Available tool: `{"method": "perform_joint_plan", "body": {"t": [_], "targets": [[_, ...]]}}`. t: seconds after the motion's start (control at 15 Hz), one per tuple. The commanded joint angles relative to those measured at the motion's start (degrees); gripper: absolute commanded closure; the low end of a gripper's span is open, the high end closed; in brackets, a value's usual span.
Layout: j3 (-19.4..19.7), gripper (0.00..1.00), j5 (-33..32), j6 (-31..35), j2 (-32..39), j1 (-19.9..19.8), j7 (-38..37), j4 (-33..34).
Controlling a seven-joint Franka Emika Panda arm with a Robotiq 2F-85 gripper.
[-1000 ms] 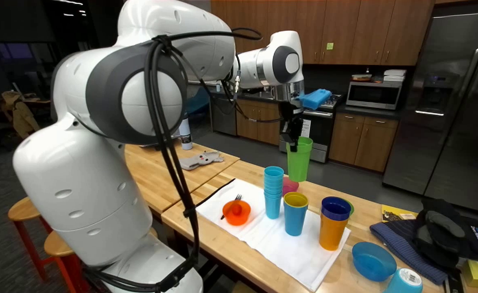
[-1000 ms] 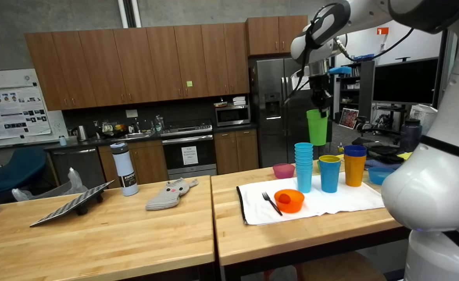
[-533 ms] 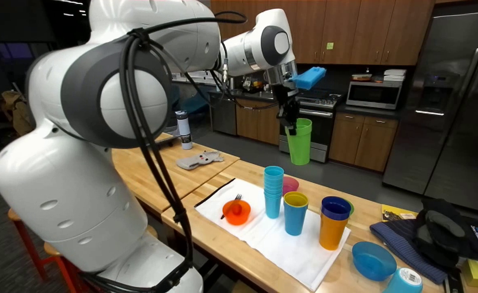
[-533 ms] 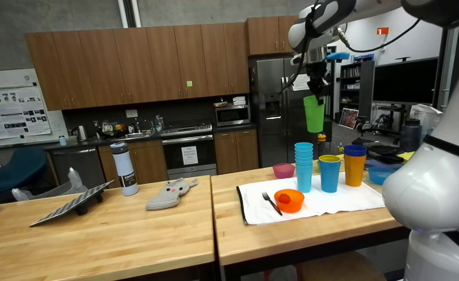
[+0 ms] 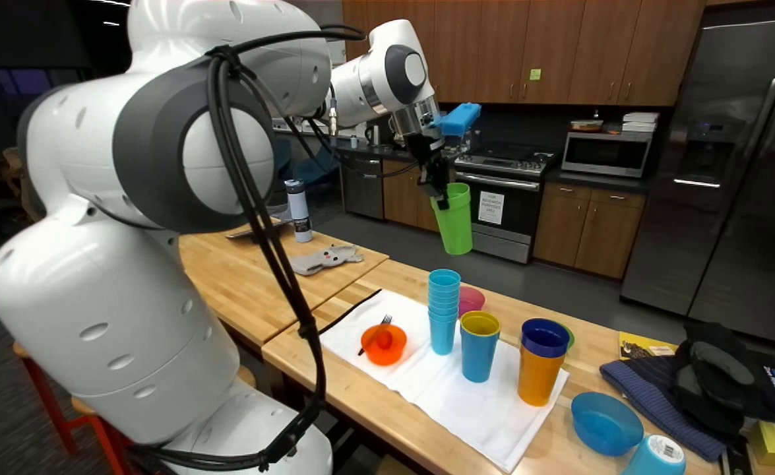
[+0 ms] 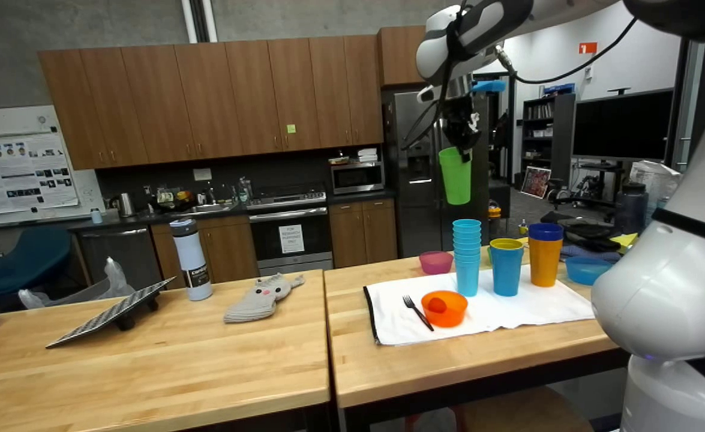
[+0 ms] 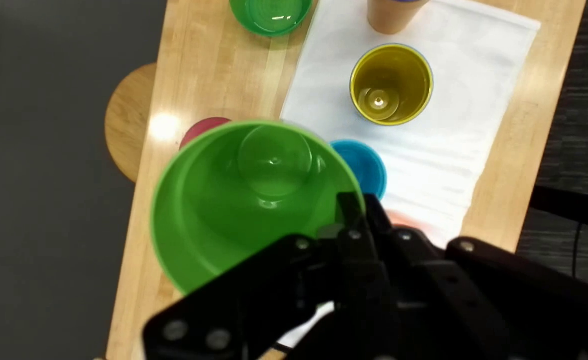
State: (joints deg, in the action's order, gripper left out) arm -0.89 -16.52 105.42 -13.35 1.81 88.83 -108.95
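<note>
My gripper (image 7: 365,200) is shut on the rim of a green cup (image 7: 223,215), one finger inside the cup and one outside. In both exterior views the green cup (image 5: 454,224) (image 6: 455,180) hangs slightly tilted, mouth up, high above the table's far edge. A stack of light blue cups (image 5: 442,323) (image 6: 466,264) stands below on a white cloth (image 5: 453,409). A blue cup with a yellow inside (image 5: 478,353) (image 7: 391,85) stands beside it. An orange cup with a dark blue cup in its top (image 5: 539,376) (image 6: 544,258) is farther along. The green cup looks empty in the wrist view.
An orange bowl (image 6: 451,313) with a red item and a fork (image 6: 418,315) lie on the cloth. A pink bowl (image 6: 435,262), green bowl (image 7: 268,15) and blue bowl (image 5: 605,422) stand around it. A bottle (image 6: 191,261) and grey knitted toy (image 6: 263,300) are on the adjoining table.
My gripper has risen with the green cup, then moved left in both exterior views, and the cup has tilted a little. The things on the tables have not moved.
</note>
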Motion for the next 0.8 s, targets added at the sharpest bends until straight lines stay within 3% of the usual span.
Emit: {"method": "perform_joint_plan", "body": {"t": [0.0, 0.73], "targets": [[-1.1, 0.99, -1.6, 1.1, -1.0, 1.8, -0.1, -1.2], [-3.0, 0.99, -0.2, 2.4, 1.6, 5.0, 3.5, -4.3]]}}
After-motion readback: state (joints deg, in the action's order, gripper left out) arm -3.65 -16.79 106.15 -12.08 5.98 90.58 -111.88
